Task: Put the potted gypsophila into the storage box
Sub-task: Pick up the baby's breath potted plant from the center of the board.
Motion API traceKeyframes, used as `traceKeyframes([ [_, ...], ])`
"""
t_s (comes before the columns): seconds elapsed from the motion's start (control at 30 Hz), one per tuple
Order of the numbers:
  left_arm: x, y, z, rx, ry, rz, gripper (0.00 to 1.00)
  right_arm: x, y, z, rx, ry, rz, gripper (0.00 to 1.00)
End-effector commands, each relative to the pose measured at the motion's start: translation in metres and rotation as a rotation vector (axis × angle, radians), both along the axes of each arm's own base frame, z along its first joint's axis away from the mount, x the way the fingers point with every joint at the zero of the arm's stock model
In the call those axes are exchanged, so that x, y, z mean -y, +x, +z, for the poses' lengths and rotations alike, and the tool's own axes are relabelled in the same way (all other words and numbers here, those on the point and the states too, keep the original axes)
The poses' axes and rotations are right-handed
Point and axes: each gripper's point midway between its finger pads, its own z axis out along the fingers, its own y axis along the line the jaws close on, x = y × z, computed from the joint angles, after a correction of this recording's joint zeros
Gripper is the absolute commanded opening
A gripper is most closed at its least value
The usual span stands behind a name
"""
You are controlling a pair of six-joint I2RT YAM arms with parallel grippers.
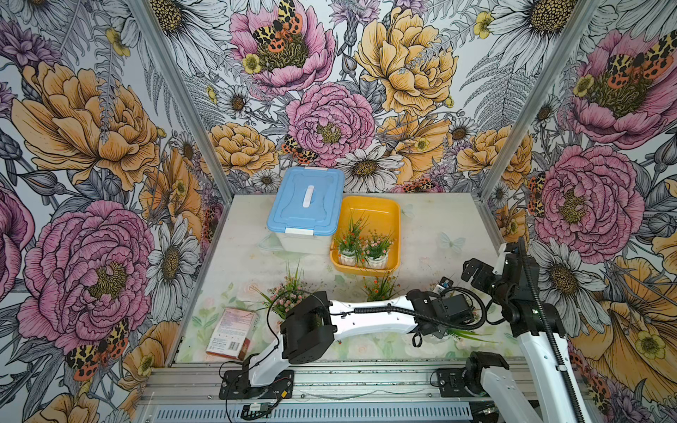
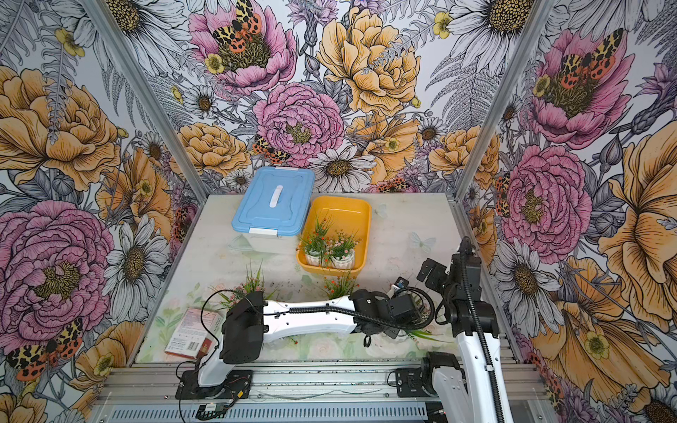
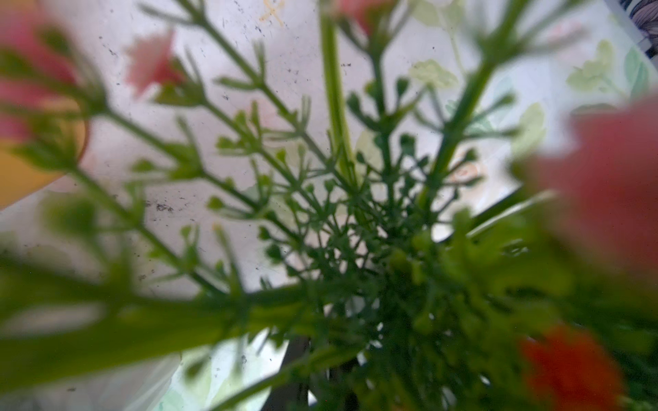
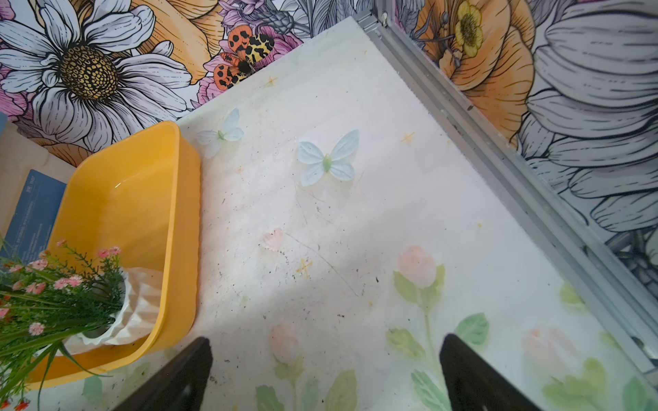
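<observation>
The storage box (image 1: pixel 392 208) is a yellow-orange tray at the back of the table, with two white-potted plants (image 1: pixel 364 251) at its near end. My left arm reaches across the front of the table. Its gripper (image 1: pixel 434 329) points down into a potted gypsophila (image 1: pixel 467 334), whose green leaves stick out beside the wrist. In the left wrist view, green stems and pink blooms (image 3: pixel 356 213) fill the picture and bunch together at the jaws, which are shut on them and mostly hidden. My right gripper (image 4: pixel 324 359) hangs open and empty over bare table, right of the box (image 4: pixel 185 213).
A translucent box with a light-blue lid (image 1: pixel 306 205) stands left of the tray. Two more potted plants stand behind my left arm, a pink one (image 1: pixel 289 293) and an orange one (image 1: pixel 379 287). A flat carton (image 1: pixel 230 333) lies front left. Metal rails edge the table.
</observation>
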Motion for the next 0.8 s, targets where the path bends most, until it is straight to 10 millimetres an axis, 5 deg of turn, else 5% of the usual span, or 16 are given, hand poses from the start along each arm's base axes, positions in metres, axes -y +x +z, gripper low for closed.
traceKeyframes([
  [0.0, -0.006, 0.024, 0.065, 0.087, -0.128, 0.044, 0.00, 0.011, 0.005, 0.027, 0.052, -0.074, -0.020, 1.00],
  [0.07, -0.008, 0.026, 0.077, 0.103, -0.142, 0.035, 0.00, 0.012, 0.007, 0.029, 0.049, -0.073, -0.021, 1.00],
  [0.43, -0.038, 0.114, 0.126, 0.109, -0.223, 0.020, 0.00, 0.007, 0.030, 0.050, 0.094, 0.023, -0.031, 0.99],
  [0.77, -0.071, 0.210, 0.158, 0.087, -0.391, 0.043, 0.00, 0.012, 0.048, 0.043, 0.120, 0.125, -0.124, 0.99],
])
